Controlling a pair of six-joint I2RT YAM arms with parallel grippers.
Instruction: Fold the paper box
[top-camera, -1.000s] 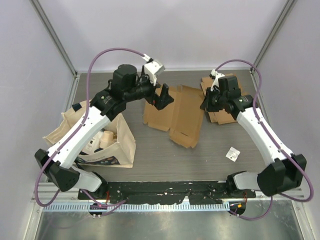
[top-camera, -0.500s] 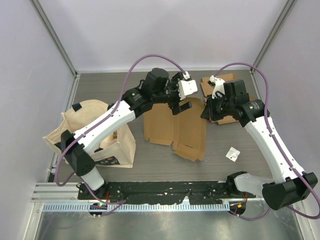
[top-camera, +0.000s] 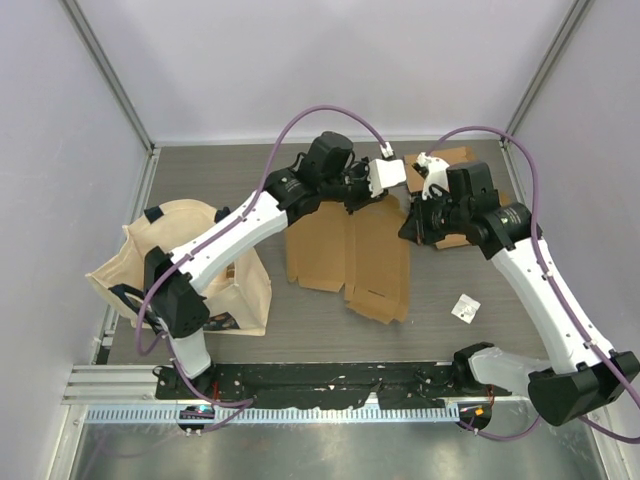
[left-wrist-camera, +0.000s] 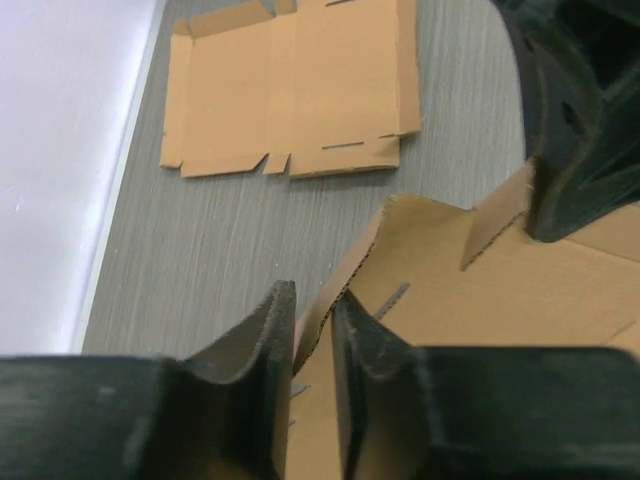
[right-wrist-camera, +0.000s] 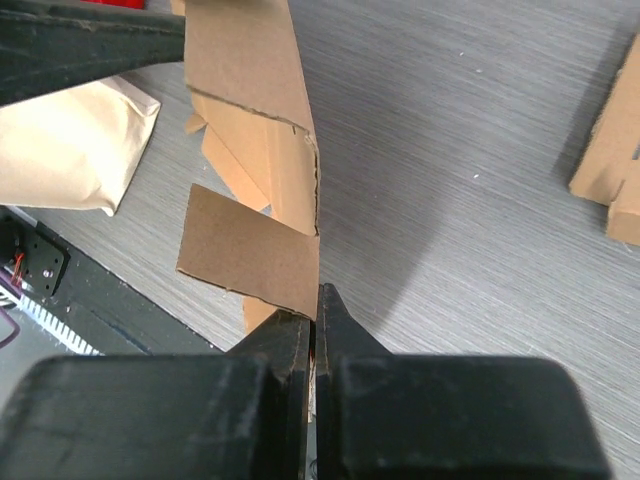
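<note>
Grey table (top-camera: 330, 330) with the flat paper box (top-camera: 350, 250) held up in the middle, both arms gripping its far right edge.
The box's far right corner is tilted up off the table and the rest hangs at a slant. The near edge has loose flaps, with bare table in front of it and to its right. A canvas bag (top-camera: 250, 280) stands near the box's left edge without touching it. Spare flat blanks (top-camera: 455, 157) lie at the far right, just beyond the arms, so room is tight there. The left gripper (left-wrist-camera: 312, 335) has a narrow gap with the box's raised corrugated edge running into it. The right gripper (right-wrist-camera: 315, 300) is pinched tight on the same edge, beside a hanging flap. The two grippers are close together. A small white packet (top-camera: 465, 307) sits well apart on the near right.
</note>
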